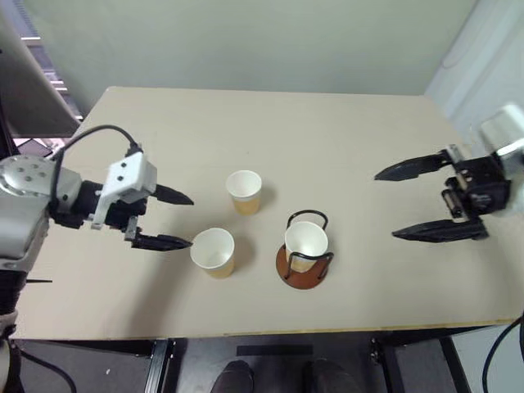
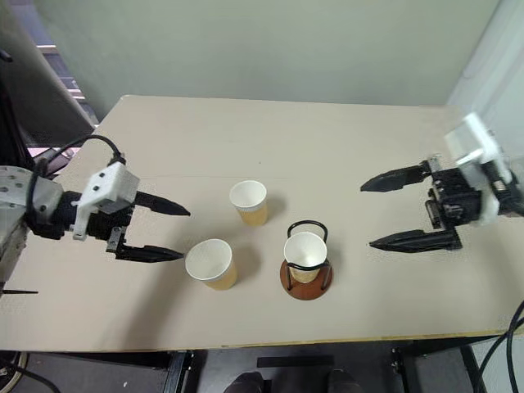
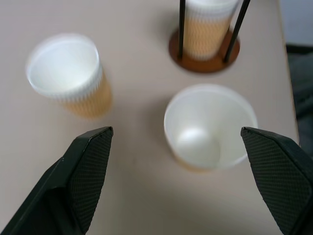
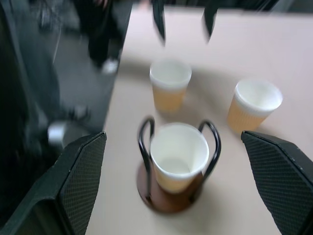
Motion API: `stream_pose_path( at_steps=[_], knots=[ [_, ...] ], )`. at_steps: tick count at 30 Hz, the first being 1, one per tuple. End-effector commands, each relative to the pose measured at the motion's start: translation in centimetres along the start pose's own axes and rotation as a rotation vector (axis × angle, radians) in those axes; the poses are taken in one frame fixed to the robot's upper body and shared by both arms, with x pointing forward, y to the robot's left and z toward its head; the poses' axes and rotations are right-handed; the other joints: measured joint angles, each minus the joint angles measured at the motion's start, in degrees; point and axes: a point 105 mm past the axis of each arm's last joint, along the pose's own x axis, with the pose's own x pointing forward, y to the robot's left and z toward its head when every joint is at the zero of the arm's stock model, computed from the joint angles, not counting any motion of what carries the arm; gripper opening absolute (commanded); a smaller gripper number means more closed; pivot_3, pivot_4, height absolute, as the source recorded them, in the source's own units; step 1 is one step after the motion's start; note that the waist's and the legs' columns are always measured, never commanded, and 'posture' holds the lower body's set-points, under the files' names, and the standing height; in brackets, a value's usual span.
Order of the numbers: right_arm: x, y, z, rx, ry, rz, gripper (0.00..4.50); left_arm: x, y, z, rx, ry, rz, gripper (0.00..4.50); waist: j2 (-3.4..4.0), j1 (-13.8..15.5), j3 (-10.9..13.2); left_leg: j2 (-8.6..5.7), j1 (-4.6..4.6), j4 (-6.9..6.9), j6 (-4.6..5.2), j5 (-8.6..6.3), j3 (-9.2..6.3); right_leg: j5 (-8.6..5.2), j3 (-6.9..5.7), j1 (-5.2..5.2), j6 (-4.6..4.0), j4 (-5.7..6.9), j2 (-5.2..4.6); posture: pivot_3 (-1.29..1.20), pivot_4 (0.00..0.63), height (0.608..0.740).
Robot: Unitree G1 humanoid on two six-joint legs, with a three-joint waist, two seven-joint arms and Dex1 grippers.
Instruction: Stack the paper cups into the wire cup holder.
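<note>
One paper cup sits upright inside the wire cup holder near the table's front middle. Two more paper cups stand loose on the table: one to the holder's left, another farther back. My left gripper is open, its fingertips just left of the near loose cup, which lies between the fingers in the left wrist view. On the right side my right gripper hangs open and empty, well apart from the holder and its cup.
The beige table carries the cups and holder in its front middle. Its front edge runs close in front of the holder. A pale wall rises beyond the table's far edge.
</note>
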Motion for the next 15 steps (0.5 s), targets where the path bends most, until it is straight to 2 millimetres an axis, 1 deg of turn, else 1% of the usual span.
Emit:
stream_pose_path(
  at_steps=[1,4,9,15],
  knots=[
    [0.1,1.0,1.1,-0.047,-0.004,-0.030,4.47,0.5,0.4,0.1,0.042,0.028,-0.018,4.50,0.00,-0.2,0.0,0.00,0.01,0.01,0.00,0.00,0.00,0.00,0.00,0.01,0.00,0.01,0.00,0.00,0.150,0.740],
    [0.3,1.2,1.0,-0.047,0.007,-0.044,4.47,1.2,0.8,-0.6,0.044,0.064,-0.024,4.50,0.00,-0.5,0.0,0.00,0.01,0.09,0.00,0.00,0.00,0.01,0.00,0.01,0.01,0.06,0.00,0.00,0.150,0.740],
    [0.5,1.5,0.8,-0.044,0.017,-0.057,4.47,2.1,1.2,-0.9,0.045,0.081,-0.033,4.50,0.00,-0.5,0.0,0.00,-0.02,0.08,0.02,-0.01,-0.04,0.01,-0.02,0.01,0.02,0.05,0.00,0.00,0.150,0.740],
    [0.7,1.6,0.4,-0.044,0.026,-0.070,4.47,3.2,1.2,-0.9,0.049,0.082,-0.058,4.50,-0.01,-0.5,0.0,0.00,-0.03,0.03,0.03,-0.02,-0.04,0.02,-0.03,0.00,0.04,0.02,0.00,0.00,0.150,0.740]
  ],
)
